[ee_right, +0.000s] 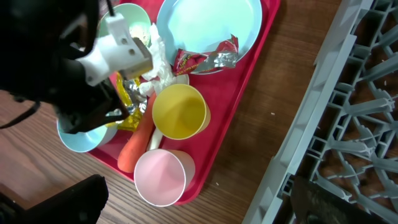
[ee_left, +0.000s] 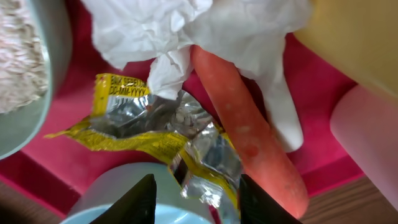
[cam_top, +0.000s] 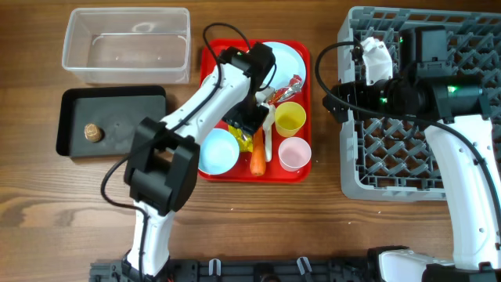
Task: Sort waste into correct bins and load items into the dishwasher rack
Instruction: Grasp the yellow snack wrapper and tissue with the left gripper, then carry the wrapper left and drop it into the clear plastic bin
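Yellow crinkled foil wrapper (ee_left: 155,134) touches the smooth tapered carrot (ee_left: 249,130), beneath the spread left fingers (ee_left: 143,202).

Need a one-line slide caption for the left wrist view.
Open left end effector over yellow wrapper, beside orange carrot and white tissue on red tray.

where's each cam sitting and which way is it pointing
Overhead: above the table, facing down on red tray, grey rack, clear tub, black tray; left arm and right arm show.
Left wrist: on the left arm, over the tray, facing down at the yellow wrapper; left pincer tips show, open.
Right wrist: at the rack's edge, angled down toward the tray; its own fingers show at the bottom corners, plus the left arm.
Shared: both wrist views show the carrot and yellow wrapper.
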`<action>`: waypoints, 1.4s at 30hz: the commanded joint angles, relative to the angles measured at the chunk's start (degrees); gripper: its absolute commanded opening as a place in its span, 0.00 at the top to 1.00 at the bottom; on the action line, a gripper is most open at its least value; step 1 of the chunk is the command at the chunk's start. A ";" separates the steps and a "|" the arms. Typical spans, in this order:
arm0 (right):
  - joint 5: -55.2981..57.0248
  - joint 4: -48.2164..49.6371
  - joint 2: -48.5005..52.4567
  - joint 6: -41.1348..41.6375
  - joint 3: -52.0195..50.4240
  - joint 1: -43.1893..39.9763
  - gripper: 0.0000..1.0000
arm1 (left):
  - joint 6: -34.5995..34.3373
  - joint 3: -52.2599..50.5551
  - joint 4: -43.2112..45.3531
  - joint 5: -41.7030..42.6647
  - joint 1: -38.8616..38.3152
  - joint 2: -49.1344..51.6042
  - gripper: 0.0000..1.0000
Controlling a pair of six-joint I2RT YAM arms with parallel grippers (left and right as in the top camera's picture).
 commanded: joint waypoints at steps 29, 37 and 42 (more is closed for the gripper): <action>1.68 0.04 0.33 0.09 -0.31 0.37 0.03 | 1.25 2.10 -3.15 2.86 -1.31 4.74 0.96; 1.68 0.09 0.33 0.07 -0.31 0.37 0.03 | 1.27 10.01 -7.69 0.44 -0.81 -3.56 0.96; 1.68 0.46 0.33 0.09 -0.31 0.37 0.03 | 0.96 11.98 -5.05 -2.54 1.36 -9.46 0.96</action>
